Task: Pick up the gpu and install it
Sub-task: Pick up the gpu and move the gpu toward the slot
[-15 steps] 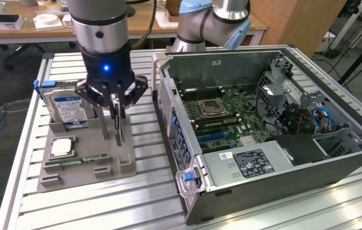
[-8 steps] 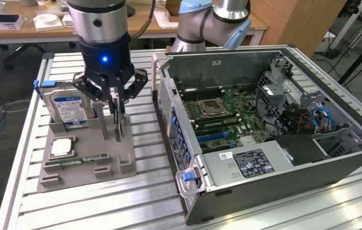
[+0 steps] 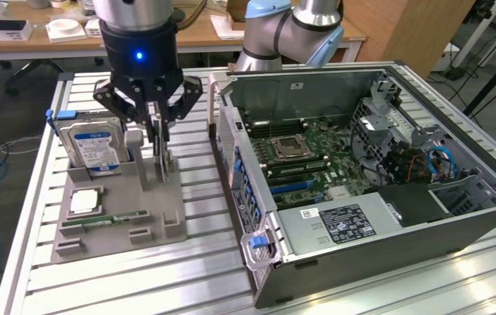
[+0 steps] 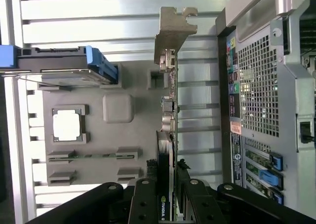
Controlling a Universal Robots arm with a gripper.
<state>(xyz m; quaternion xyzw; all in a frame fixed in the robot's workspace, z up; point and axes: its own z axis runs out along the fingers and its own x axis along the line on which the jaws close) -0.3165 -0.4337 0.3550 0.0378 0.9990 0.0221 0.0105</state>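
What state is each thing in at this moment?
gpu: upright in holder slot, clamped on both faces.
end effector: shut on the gpu.
hard drive: upright in the holder.
cpu: flat in its pocket.
memory stick: on edge in the holder.
case: on its side, panel off, interior exposed.

gripper (image 4: 168, 185) clamped on gpu (image 4: 168, 110) standing in grey holder (image 4: 133, 135), computer case (image 4: 256, 85) beside

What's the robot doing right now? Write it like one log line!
gripper: shut on graphics card | graphics card: upright in grey holder | computer case: open, beside holder
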